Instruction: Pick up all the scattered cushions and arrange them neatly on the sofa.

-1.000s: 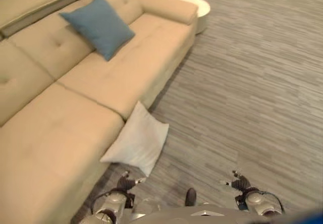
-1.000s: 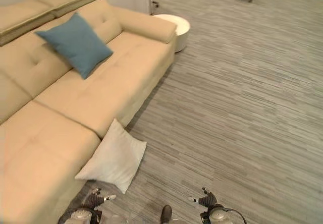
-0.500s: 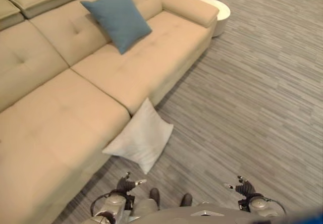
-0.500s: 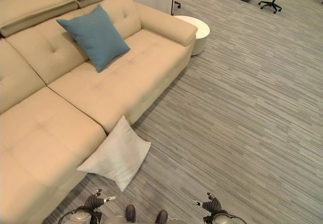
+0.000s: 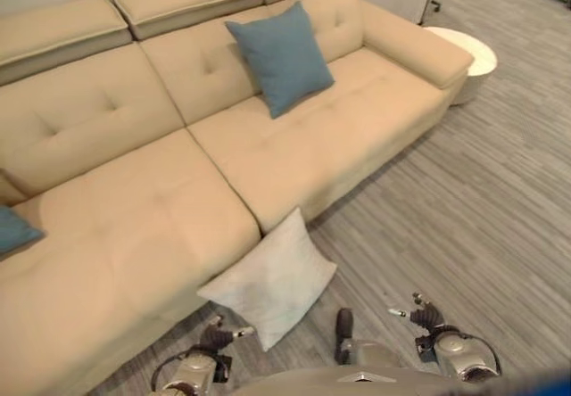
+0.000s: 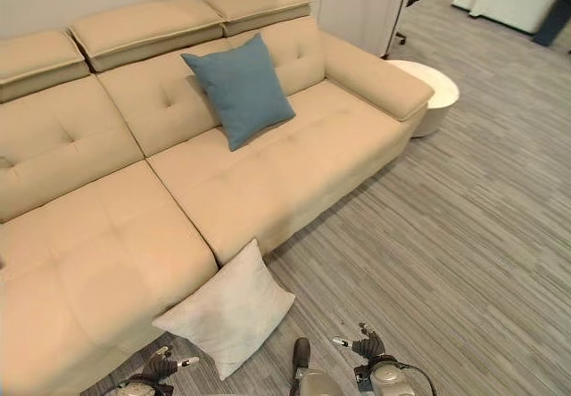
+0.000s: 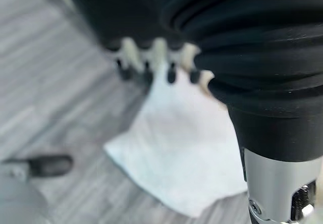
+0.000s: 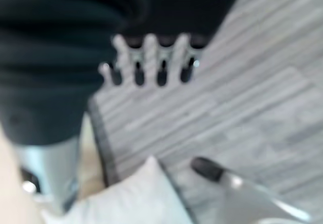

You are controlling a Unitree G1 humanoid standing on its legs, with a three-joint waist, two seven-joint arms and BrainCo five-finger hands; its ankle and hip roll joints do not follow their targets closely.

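A white cushion (image 5: 272, 279) leans on the floor against the front of the beige sofa (image 5: 143, 226); it also shows past the fingers in the left wrist view as the white cushion (image 7: 176, 148). A blue cushion (image 5: 278, 55) stands against the sofa's backrest, and the corner of a second blue cushion (image 5: 12, 229) shows at the sofa's left end. My left hand (image 5: 217, 336) hangs low just left of the white cushion, fingers relaxed and empty. My right hand (image 5: 425, 317) hangs low to the right over the floor, open and empty.
A round white side table (image 5: 468, 61) stands beside the sofa's right armrest (image 5: 414, 43). Grey striped floor (image 5: 482, 218) spreads to the right of the sofa.
The camera has swung left and up, so the sofa now spans the view and a second blue cushion appears at far left. Both hands hang as before.
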